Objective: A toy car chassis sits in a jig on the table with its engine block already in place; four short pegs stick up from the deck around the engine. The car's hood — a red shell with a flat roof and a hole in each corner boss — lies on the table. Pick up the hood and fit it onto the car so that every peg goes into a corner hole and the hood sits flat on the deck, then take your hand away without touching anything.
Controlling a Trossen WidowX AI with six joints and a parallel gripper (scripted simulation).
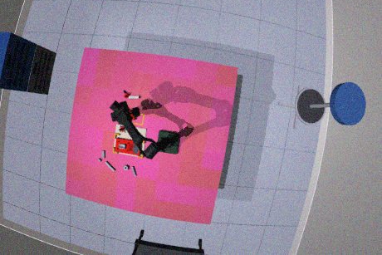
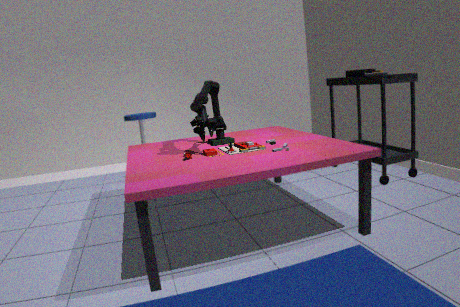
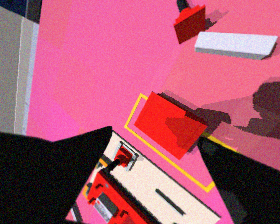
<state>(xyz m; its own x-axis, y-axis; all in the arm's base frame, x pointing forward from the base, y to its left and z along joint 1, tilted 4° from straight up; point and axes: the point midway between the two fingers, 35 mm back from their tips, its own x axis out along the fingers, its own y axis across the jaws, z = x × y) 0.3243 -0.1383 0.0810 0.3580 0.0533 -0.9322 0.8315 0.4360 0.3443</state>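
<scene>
The red hood (image 3: 167,125) (image 2: 210,152) lies flat roof up on the table, partly across a yellow outline (image 3: 210,187); in the top view the arm mostly covers it. My gripper (image 3: 154,135) (image 2: 202,139) is open and empty above the table. In the wrist view the hood shows between and beyond the fingertips, with a dark shadow on its roof. The red chassis (image 3: 127,212) (image 1: 130,150) sits in its jig beside the hood, with the grey engine block (image 3: 106,206) (image 1: 123,146) on its deck. The right finger hides part of the outline. The pegs are too small to tell apart, and the hood's corner holes cannot be made out.
A cream plate (image 3: 157,182) with a red clamp (image 3: 124,156) lies between hood and chassis. Beyond the hood are a pale bar (image 3: 235,44) (image 1: 134,97) and a red-and-black part (image 3: 191,25) (image 2: 187,155). Several grey parts, one a bar (image 1: 110,165), lie past the chassis.
</scene>
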